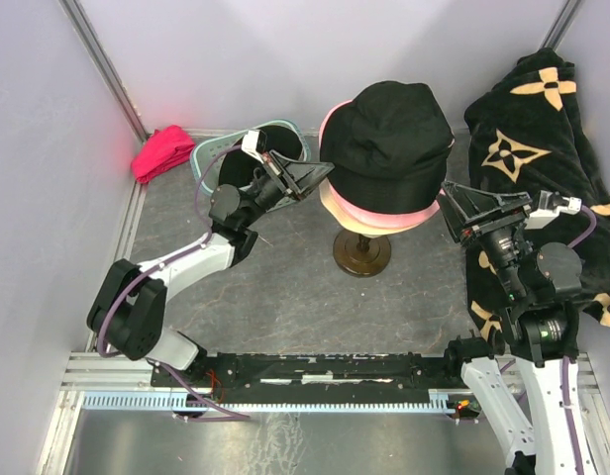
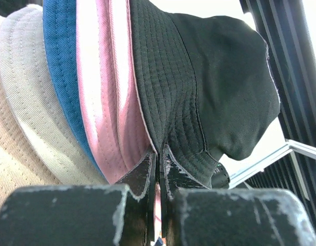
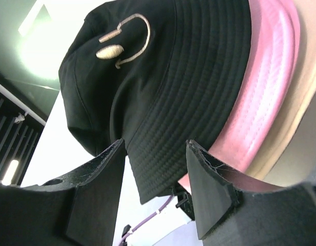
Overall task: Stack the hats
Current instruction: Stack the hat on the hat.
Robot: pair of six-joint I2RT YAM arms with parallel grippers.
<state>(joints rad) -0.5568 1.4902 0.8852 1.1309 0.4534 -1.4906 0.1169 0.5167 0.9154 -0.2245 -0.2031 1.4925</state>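
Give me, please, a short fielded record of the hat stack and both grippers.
Stack, top down: black hat, pink hat, blue hat, cream hat
Support: stand with round brown base
Left gripper: shut at the brims' edge
Right gripper: open, fingers either side of the black hat's brim
Aside: magenta cloth far left; flower-marked black cloth right

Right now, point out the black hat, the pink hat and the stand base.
black hat (image 1: 389, 134), top view, on its crown.
pink hat (image 2: 105, 102), left wrist view, on its brim.
stand base (image 1: 361, 255), top view, on its round foot.
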